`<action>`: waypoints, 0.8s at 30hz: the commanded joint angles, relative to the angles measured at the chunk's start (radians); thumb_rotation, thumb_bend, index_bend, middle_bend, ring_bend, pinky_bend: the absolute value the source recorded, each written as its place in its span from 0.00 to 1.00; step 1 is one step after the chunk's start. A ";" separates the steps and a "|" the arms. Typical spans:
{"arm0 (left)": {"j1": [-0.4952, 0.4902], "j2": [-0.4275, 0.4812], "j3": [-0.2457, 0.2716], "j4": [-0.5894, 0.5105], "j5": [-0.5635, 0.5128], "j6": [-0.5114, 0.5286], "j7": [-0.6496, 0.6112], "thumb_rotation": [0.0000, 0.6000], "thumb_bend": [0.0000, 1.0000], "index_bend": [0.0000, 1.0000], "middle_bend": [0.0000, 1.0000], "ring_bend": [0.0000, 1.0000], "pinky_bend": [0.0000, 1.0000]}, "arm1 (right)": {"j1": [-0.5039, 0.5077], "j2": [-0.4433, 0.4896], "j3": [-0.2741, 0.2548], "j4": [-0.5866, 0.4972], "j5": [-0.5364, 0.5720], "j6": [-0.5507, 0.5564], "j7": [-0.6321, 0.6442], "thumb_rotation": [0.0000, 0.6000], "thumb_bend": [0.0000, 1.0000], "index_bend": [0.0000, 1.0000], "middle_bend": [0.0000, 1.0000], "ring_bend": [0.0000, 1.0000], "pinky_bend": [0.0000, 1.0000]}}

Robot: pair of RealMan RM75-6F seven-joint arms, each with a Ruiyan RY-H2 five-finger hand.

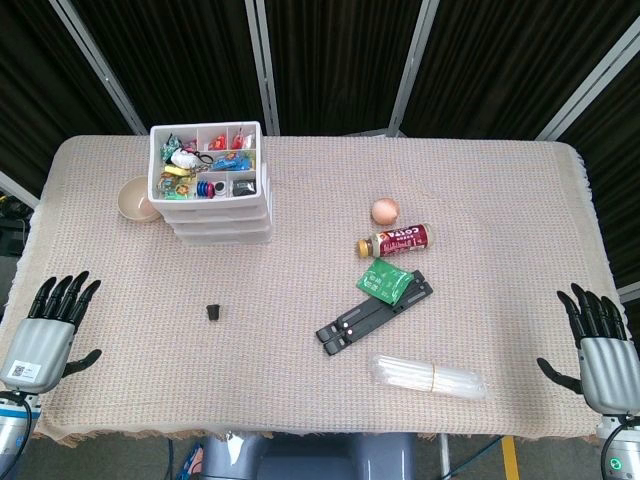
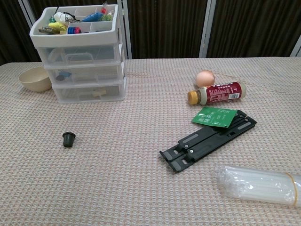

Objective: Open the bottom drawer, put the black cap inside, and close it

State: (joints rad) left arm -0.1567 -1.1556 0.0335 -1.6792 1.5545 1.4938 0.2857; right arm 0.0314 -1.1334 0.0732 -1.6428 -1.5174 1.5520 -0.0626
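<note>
A small black cap (image 1: pixel 213 312) (image 2: pixel 68 139) stands on the woven tablecloth, in front of a white and clear drawer unit (image 1: pixel 212 190) (image 2: pixel 82 56). All its drawers are closed; the bottom drawer (image 2: pixel 89 91) has a small front handle. My left hand (image 1: pixel 47 333) is held above the table's near left edge, fingers apart and holding nothing. My right hand (image 1: pixel 603 353) is held above the near right edge, likewise spread with nothing in it. Both hands are far from the cap and appear only in the head view.
A beige bowl (image 1: pixel 134 199) (image 2: pixel 35 78) sits left of the drawer unit. Right of centre lie an egg (image 1: pixel 385 211), a brown bottle (image 1: pixel 397 240), a green packet (image 1: pixel 385 279) on a black folding stand (image 1: pixel 375 312), and a bag of clear straws (image 1: pixel 428 377).
</note>
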 commanded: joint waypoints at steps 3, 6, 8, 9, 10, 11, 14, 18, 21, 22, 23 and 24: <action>0.001 0.000 -0.005 -0.001 -0.001 -0.005 0.005 1.00 0.09 0.00 0.00 0.00 0.00 | 0.000 0.001 0.000 0.000 -0.001 0.001 -0.003 1.00 0.06 0.08 0.00 0.00 0.00; 0.001 -0.002 -0.008 0.000 -0.002 -0.007 0.003 1.00 0.09 0.00 0.00 0.00 0.00 | -0.001 0.002 0.000 -0.003 0.003 -0.001 -0.004 1.00 0.07 0.08 0.00 0.00 0.00; 0.001 -0.003 -0.008 0.000 -0.003 -0.012 0.004 1.00 0.09 0.00 0.00 0.00 0.00 | -0.001 0.002 0.000 -0.005 0.005 -0.003 -0.005 1.00 0.06 0.08 0.00 0.00 0.00; 0.001 -0.003 -0.009 0.000 -0.004 -0.015 0.005 1.00 0.09 0.00 0.00 0.00 0.00 | 0.000 0.002 0.000 -0.005 0.005 -0.004 -0.006 1.00 0.07 0.08 0.00 0.00 0.00; 0.000 -0.004 -0.010 0.000 -0.005 -0.018 0.004 1.00 0.09 0.00 0.00 0.00 0.00 | 0.001 0.002 0.001 -0.005 0.005 -0.005 -0.006 1.00 0.07 0.08 0.00 0.00 0.00; -0.001 -0.005 -0.011 0.000 -0.007 -0.021 0.004 1.00 0.10 0.00 0.00 0.00 0.00 | 0.002 0.001 0.001 -0.005 0.006 -0.007 -0.008 1.00 0.07 0.08 0.00 0.00 0.00; -0.003 -0.006 -0.011 0.000 -0.011 -0.031 0.002 1.00 0.10 0.00 0.00 0.00 0.00 | 0.002 0.000 0.002 -0.006 0.006 -0.006 -0.011 1.00 0.07 0.08 0.00 0.00 0.00; -0.006 -0.005 -0.013 -0.012 -0.024 -0.050 0.000 1.00 0.17 0.00 0.00 0.00 0.00 | 0.001 0.000 0.001 -0.005 0.003 -0.004 -0.015 1.00 0.07 0.08 0.00 0.00 0.00; -0.013 -0.007 -0.021 -0.033 -0.032 -0.064 -0.023 1.00 0.32 0.00 0.00 0.00 0.04 | 0.001 0.000 0.000 -0.005 0.005 -0.005 -0.015 1.00 0.07 0.08 0.00 0.00 0.00; -0.015 -0.009 -0.023 -0.038 -0.035 -0.066 -0.030 1.00 0.38 0.00 0.02 0.03 0.09 | 0.000 0.001 0.000 -0.005 0.005 -0.004 -0.014 1.00 0.07 0.08 0.00 0.00 0.00; -0.021 -0.017 -0.035 -0.052 -0.045 -0.071 -0.049 1.00 0.46 0.00 0.10 0.12 0.18 | -0.002 0.002 0.001 -0.004 0.006 -0.002 -0.013 1.00 0.07 0.08 0.00 0.00 0.00; -0.025 -0.025 -0.046 -0.059 -0.052 -0.072 -0.060 1.00 0.52 0.00 0.24 0.25 0.29 | -0.003 0.003 0.001 -0.005 0.007 0.000 -0.011 1.00 0.07 0.08 0.00 0.00 0.00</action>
State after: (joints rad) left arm -0.1740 -1.1694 0.0029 -1.7239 1.5144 1.4279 0.2441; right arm 0.0294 -1.1308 0.0743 -1.6477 -1.5107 1.5510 -0.0743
